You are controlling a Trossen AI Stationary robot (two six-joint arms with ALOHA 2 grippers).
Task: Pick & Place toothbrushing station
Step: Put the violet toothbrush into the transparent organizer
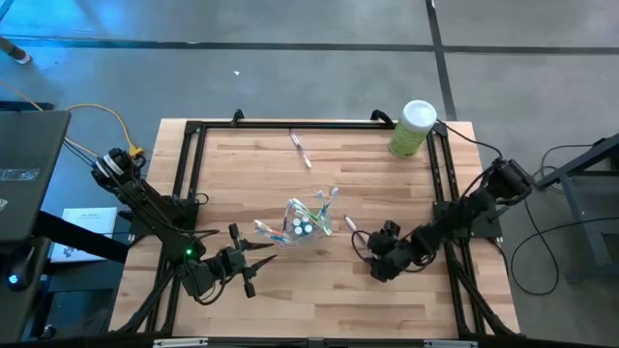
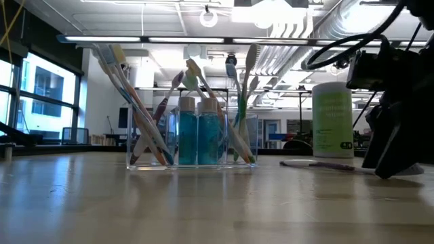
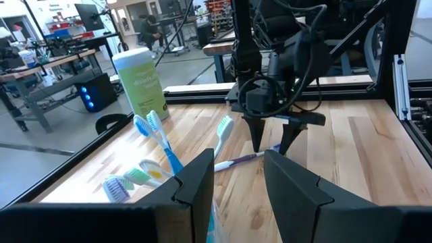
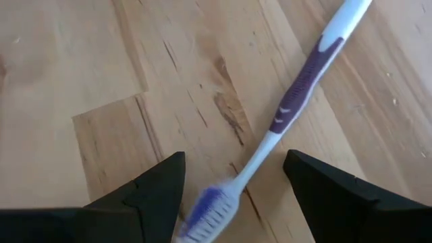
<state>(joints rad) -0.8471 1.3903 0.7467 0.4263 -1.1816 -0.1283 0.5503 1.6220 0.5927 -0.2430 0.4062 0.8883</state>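
Note:
The clear cup (image 1: 302, 224) stands on its base at the middle of the table. It holds several toothbrushes and small bottles of teal liquid. A white-and-purple toothbrush (image 4: 297, 101) lies flat on the wood just right of the cup (image 1: 350, 225). My right gripper (image 4: 233, 169) slants down over this brush, open, a finger on either side of its bristle end and touching nothing that shows. My left gripper (image 3: 236, 179) hovers level near the cup's near-left side (image 1: 259, 263), open, with nothing between its fingers.
A light-green canister (image 1: 413, 129) with a white lid stands at the far right corner. A pink-and-white toothbrush (image 1: 301, 150) lies on the far part of the table. A black frame (image 1: 189, 155) runs along the table's edges. Bare wood lies in front of the cup.

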